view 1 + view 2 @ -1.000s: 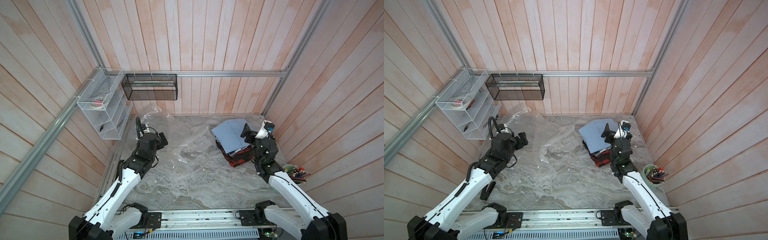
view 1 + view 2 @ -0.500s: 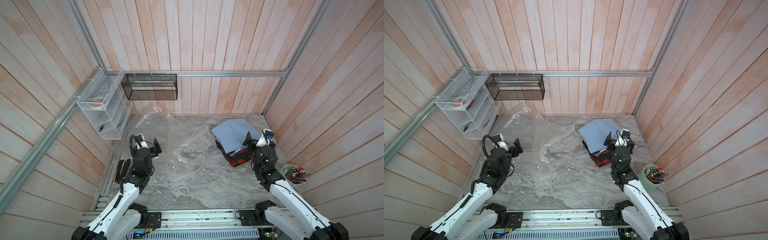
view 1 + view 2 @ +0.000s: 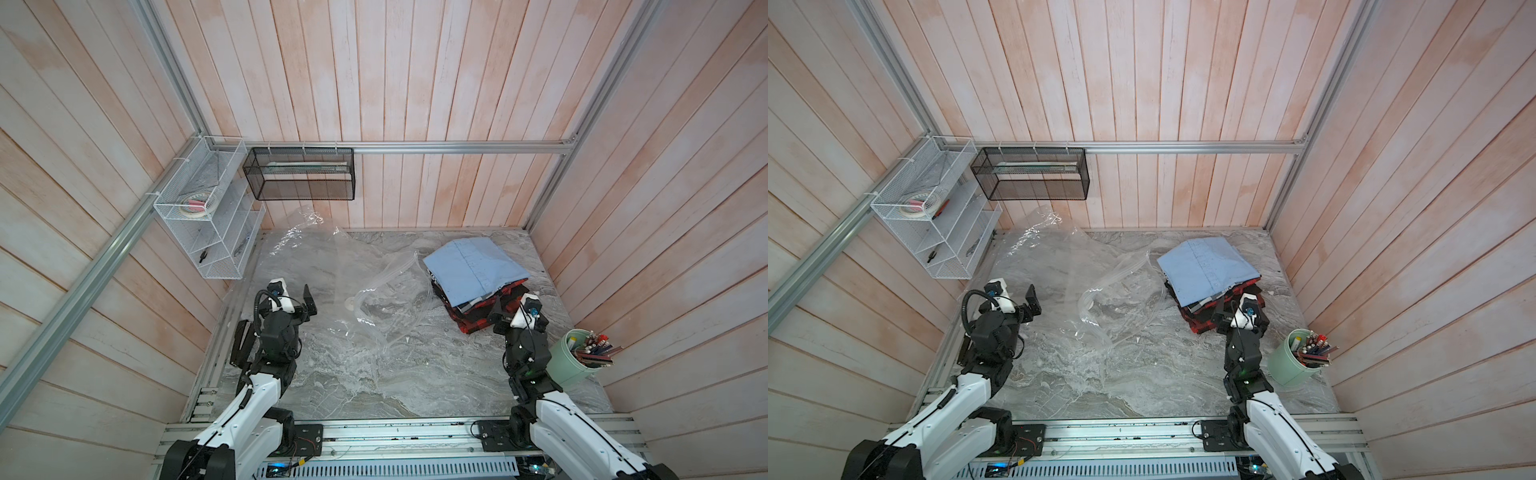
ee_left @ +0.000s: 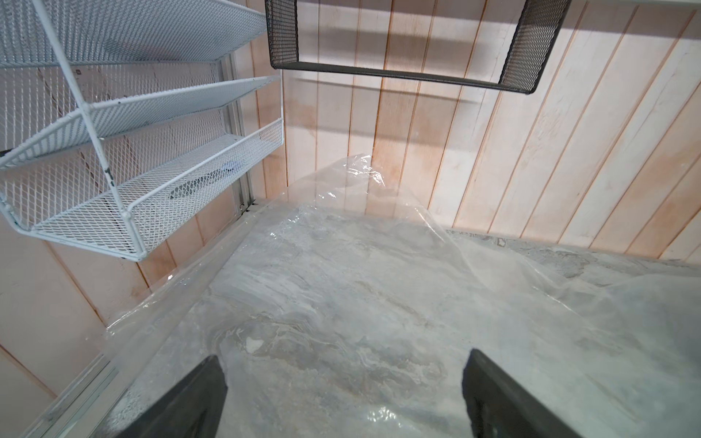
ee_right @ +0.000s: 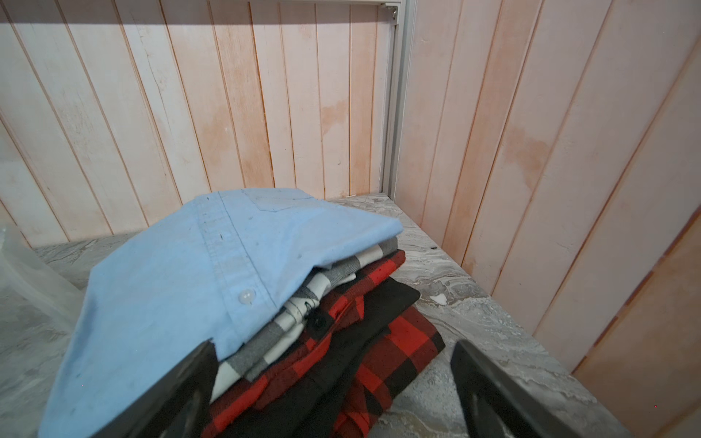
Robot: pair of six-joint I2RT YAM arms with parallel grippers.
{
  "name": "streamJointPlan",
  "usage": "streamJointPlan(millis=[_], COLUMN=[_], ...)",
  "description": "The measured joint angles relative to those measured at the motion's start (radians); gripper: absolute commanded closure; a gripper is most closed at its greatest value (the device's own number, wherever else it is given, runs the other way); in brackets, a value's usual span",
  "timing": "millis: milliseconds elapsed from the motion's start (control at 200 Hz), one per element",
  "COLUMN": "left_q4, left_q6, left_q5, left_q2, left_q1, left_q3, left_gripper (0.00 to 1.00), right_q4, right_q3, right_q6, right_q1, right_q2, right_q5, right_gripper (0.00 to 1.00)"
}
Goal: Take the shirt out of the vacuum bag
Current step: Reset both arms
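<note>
Marble-look tabletop (image 3: 374, 386), boxed by pink plank walls (image 3: 665, 208). Bag (image 3: 324, 282) lies on its left-centre part, clear & crinkled, with the white valve (image 3: 351, 304) on it. Its far corner curls up the back wall (image 3: 395, 199) under the black basket (image 3: 299, 174). The right-hand edge stands up in a loop, which I take for the open mouth. No cloth shows thru the plastic, so I read the bag as empty.

Shirt (image 3: 473, 266), the blue one, sits outside the bag on top of a folded stack (image 3: 473, 326) (grey check, red/black plaid) at the far right. It's near the bag's mouth but apart from it. Can't tell which garment came out; my guess is the blue. So the task looks done or as good as. At most what's left is getting both arms clear.

Left jaws are spread wide, nothing between them, hanging over the bag's left part. Right jaws are equally wide & empty, at the near edge of the stack. In the right wrist view one finger (image 5: 170, 390) overlaps the blue hem; touching or not, can't tell.

Room: the bag's left edge runs along the tabletop's left rim, under the white rack (image 3: 212, 232), so there's little clearance for the left arm (image 3: 278, 332) on that side. Cup (image 3: 569, 361) of pens stands just beside the right arm (image 3: 523, 349), easy to knock on an outward swing. Near-middle of the tabletop is bare, so that's the best lane for a retreat.
</note>
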Motion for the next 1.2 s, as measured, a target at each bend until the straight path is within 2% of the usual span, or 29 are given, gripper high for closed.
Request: streamJointPlan(millis=[85,595,1200], left_q4=[0.064,0.363,0.596], left_q6=[0.013,0.033,0.011], left_q5=[0.024,0.155,0.282], left_q2=[0.04,0.296,0.595], left_q1=[0.016,0.161,0.195], left_q3=[-0.022,-0.045,-0.046], left_gripper=[0.0,0.0,0.0], right_q4=[0.055,0.186,0.232], right_q3=[-0.053,-0.053,-0.053], right_q6=[0.001,0.003,0.02], right_q1=[-0.024,-0.082,-0.119], right_q2=[-0.016,0.029,0.1], right_q5=[-0.029,-0.101,-0.12], right_gripper=[0.02,0.02,0.02])
